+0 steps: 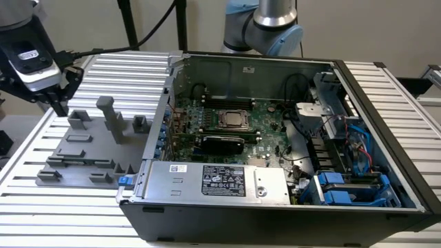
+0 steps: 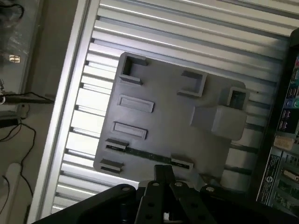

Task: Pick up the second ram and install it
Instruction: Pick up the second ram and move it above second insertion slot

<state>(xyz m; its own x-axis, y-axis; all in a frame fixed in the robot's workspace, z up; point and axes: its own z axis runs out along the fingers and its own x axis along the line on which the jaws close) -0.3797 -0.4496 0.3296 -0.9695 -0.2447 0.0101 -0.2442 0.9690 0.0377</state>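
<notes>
My gripper (image 1: pixel 61 105) hangs over the far left corner of a grey fixture plate (image 1: pixel 69 173), beside the open computer case (image 1: pixel 276 206). In the wrist view its fingers (image 2: pixel 163 173) stand pressed together, shut, with nothing visible between them. Just beyond the fingertips a thin dark strip (image 2: pixel 140 154) runs between two small brackets on the grey fixture plate (image 2: pixel 163 121). It looks like the second ram seen edge-on, though I cannot make out its colour. The motherboard (image 1: pixel 265 116) with its silver CPU (image 1: pixel 233 120) lies inside the case.
Tall grey posts (image 1: pixel 110 116) and blocks rise from the fixture plate near the gripper. A black expansion card (image 1: pixel 224 140) crosses the motherboard. The power supply (image 1: pixel 217 181) and blue drive bays (image 1: pixel 348 188) fill the case's near side. The slatted aluminium table (image 1: pixel 62 217) surrounds everything.
</notes>
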